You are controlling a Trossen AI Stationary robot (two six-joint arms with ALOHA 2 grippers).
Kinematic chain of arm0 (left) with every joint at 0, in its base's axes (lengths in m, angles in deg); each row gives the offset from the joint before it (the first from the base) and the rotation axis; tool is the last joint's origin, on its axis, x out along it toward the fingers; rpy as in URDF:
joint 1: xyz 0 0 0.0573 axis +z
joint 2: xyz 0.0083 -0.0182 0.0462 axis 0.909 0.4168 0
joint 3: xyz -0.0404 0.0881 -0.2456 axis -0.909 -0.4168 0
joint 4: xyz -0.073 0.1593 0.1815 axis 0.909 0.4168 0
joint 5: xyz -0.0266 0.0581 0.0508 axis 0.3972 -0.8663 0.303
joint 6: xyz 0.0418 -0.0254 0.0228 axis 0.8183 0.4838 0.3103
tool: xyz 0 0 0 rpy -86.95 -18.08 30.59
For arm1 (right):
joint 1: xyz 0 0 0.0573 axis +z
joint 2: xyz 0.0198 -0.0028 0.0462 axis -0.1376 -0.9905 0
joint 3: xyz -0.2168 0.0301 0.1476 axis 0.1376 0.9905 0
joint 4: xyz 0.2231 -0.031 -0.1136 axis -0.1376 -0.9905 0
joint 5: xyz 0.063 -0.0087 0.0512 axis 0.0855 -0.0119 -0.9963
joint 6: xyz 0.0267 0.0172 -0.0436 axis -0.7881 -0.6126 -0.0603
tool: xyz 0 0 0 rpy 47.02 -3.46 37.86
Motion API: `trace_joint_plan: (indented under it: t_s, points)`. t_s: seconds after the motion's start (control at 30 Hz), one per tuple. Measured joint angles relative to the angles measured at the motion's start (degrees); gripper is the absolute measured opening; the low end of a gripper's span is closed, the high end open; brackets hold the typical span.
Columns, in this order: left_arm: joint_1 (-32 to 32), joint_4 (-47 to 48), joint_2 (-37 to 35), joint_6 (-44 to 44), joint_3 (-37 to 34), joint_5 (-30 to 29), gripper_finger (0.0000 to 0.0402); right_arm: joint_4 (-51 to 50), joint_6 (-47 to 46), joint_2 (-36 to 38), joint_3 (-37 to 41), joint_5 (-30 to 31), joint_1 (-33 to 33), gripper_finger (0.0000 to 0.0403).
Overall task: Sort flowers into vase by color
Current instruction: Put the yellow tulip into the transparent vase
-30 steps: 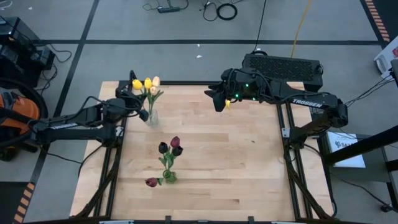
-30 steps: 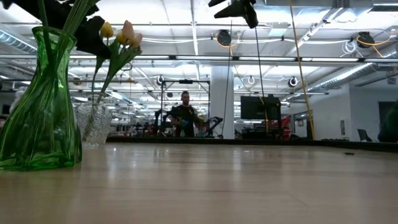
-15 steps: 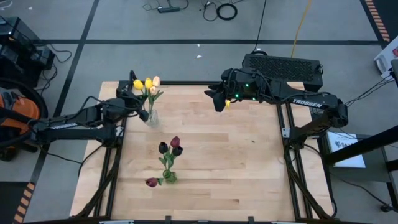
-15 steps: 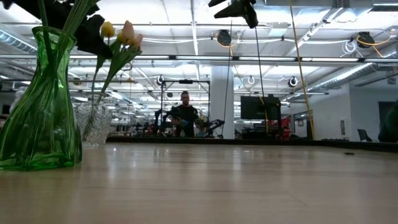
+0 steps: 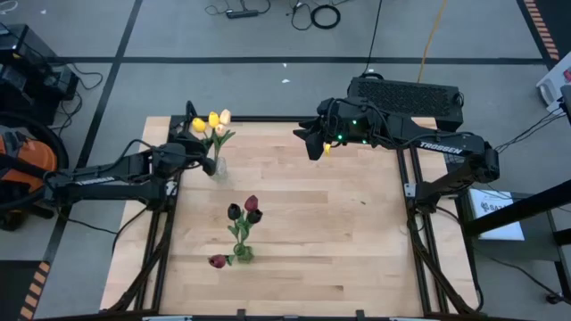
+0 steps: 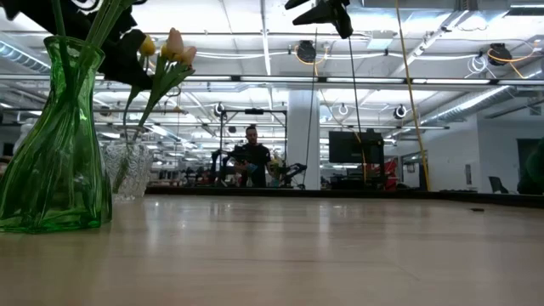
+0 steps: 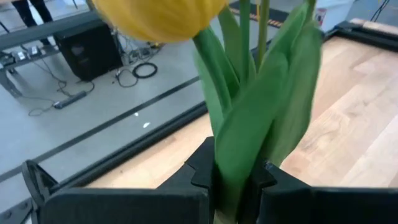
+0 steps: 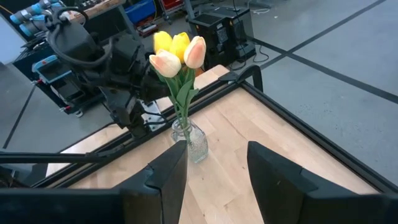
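Step in hand: seating a yellow tulip (image 7: 163,17) in the clear vase (image 5: 219,168) with the other pale flowers. Left gripper (image 7: 233,183) is clamped on the green stem and leaves, which rise straight up from between its fingers; the yellow head sits just above and ahead of them. The clear vase is just beside this gripper. Next, likely: release once the stem is settled, then back off without dragging the bunch. Right gripper (image 5: 312,147) hangs over the far edge of the table (image 5: 339,241), jaws apart, empty. Dark red tulips (image 5: 245,210) stand in the green vase (image 5: 243,254), well nearer than either gripper
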Motion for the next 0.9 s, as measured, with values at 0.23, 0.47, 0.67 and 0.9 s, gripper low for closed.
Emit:
trace_joint_plan:
  t_s: [0.23,0.47,0.67,0.9]
  points:
    - [0.00,-1.90,0.25,0.30,-0.10,-1.50,0.0037,-0.02,0.00,0.00,0.00,0.00,0.00,0.0160]
    - [-0.04,-1.92,0.27,1.28,-0.10,-1.22,0.0044,-0.02,0.05,0.00,0.00,-0.02,0.00,0.0160]
    - [-0.04,-1.73,0.27,1.47,0.02,-0.99,0.0107,-0.03,0.24,0.00,0.00,-0.02,0.00,0.0160]
    - [-0.04,-0.72,0.25,3.96,3.54,1.88,0.0152,-0.04,0.24,0.00,0.00,-0.04,0.00,0.0160]
